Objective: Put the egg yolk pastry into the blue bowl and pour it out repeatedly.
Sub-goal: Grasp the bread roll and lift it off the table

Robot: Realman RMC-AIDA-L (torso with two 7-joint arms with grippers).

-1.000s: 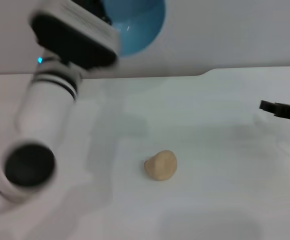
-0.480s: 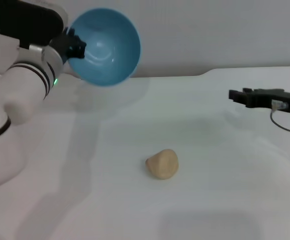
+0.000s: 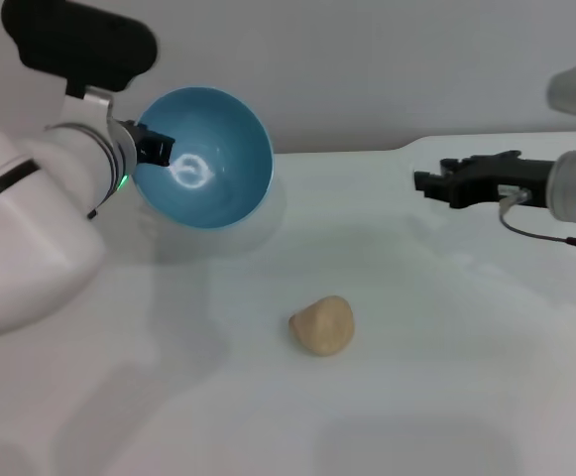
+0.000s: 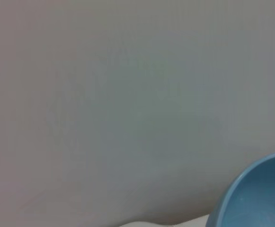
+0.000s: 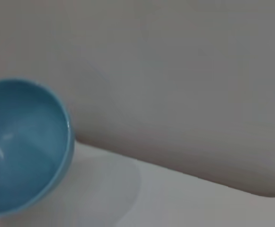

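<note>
The egg yolk pastry (image 3: 321,326) lies on the white table (image 3: 436,377), near the middle. My left gripper (image 3: 154,147) is shut on the rim of the blue bowl (image 3: 208,159) and holds it tipped on its side above the table's back left, its empty inside facing the middle. The bowl also shows in the left wrist view (image 4: 255,196) and the right wrist view (image 5: 21,146). My right gripper (image 3: 428,182) is in the air at the right, above the table, apart from the pastry.
A grey wall (image 3: 416,69) stands behind the table's back edge. The right arm's cable (image 3: 545,236) hangs below its wrist.
My left arm has brought the bowl down and toward the table, still tipped. My right gripper has moved left, into the scene. The pastry has not moved.
</note>
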